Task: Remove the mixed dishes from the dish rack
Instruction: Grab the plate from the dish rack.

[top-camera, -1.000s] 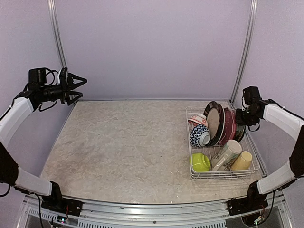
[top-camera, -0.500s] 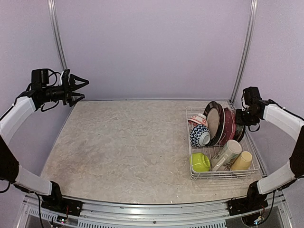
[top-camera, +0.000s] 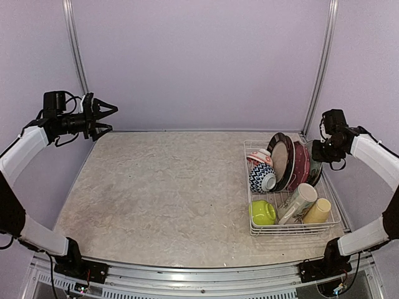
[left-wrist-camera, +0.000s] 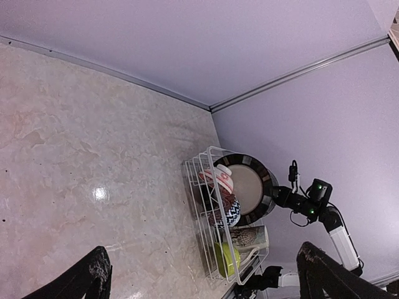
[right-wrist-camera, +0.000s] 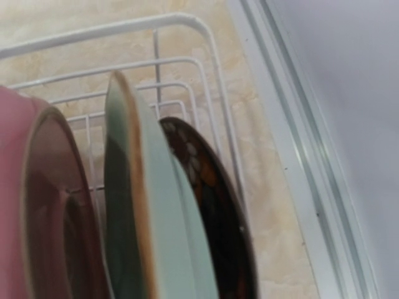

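first pick is under way: right gripper (top-camera: 319,154) (width cannot be told) is held beside the plates (top-camera: 288,159) standing in the dish rack (top-camera: 293,232); left gripper (top-camera: 114,118) is spread wide. a rim grasp, if not already made, and then a lift clear of the rack are needed.

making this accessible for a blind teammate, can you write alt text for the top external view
A white wire dish rack sits at the right of a pale marbled table, holding upright plates, bowls and two mugs. The right claw reaches to the plates from the right; the left claw hangs open over the far left corner.
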Action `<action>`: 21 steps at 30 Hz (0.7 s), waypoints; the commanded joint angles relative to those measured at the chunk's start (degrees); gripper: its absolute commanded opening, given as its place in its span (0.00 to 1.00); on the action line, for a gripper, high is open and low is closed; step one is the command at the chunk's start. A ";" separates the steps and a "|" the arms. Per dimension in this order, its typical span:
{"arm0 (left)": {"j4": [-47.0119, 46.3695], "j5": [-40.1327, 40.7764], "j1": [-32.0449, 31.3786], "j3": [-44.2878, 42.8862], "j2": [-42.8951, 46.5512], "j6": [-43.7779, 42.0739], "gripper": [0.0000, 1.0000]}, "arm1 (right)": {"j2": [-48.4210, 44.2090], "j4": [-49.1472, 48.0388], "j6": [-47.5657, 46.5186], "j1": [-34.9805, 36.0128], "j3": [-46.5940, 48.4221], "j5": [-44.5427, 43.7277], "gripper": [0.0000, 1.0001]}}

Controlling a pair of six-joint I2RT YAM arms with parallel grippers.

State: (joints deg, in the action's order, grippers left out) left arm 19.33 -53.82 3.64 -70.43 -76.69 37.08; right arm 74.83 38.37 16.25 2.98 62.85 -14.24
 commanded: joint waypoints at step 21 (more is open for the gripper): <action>1.23 -0.18 -1.71 -3.03 -4.77 4.26 0.99 | -20.62 0.79 -0.46 -0.17 6.03 -4.92 0.00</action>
State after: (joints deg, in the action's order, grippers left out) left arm 19.53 -55.24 3.05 -71.53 -81.82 41.12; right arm 58.61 45.63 15.57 2.96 67.57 -18.81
